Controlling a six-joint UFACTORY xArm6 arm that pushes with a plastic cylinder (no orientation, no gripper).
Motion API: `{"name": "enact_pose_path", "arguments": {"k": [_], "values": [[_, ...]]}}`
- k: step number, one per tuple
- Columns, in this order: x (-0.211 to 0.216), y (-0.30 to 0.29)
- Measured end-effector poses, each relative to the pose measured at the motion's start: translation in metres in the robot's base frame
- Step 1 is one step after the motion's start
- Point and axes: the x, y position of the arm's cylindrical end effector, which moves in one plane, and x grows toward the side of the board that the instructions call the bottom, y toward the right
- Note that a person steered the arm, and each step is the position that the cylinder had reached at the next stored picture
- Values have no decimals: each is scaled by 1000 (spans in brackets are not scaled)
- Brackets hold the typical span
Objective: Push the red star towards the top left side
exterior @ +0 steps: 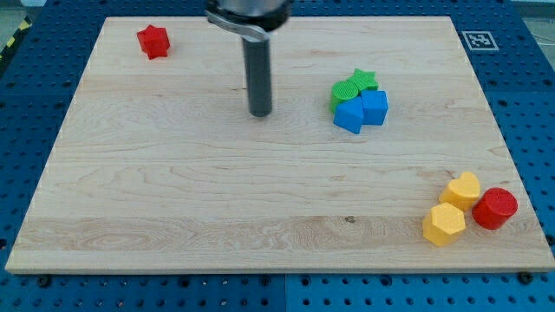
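Wood-grain table (173, 191) fills most of the view, resting on a blue perforated base (529, 104). From my remote station I read the red star (153, 41) lying flat near the table's corner at the view's top left, well apart from every other block. My tool is a plain dark rod with no jaws, so it neither opens nor closes and it has hold of nothing; my tip (260, 113) stands on bare wood slightly above the table's centre. From my tip, the red star lies at about 10 o'clock, with clear table between them. At about 3 o'clock from my tip sits a tight cluster: a green star (365, 80) and a second green block (344, 90) whose shape I cannot make out, both touching two blue blocks (362, 110) packed side by side just below them. At about 4 o'clock, near the corner at the view's bottom right, two yellow blocks (453, 210) sit touching one another, with a red cylinder (495, 208) just beside them on the view's right. A printed marker tag (480, 40) sits on the base beyond the table's corner at the view's top right.
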Motion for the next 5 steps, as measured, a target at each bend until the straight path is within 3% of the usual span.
{"name": "enact_pose_path", "arguments": {"k": [1,2,3,4,5], "values": [[0,0],[21,48],[88,129],[155,149],[187,123]]}}
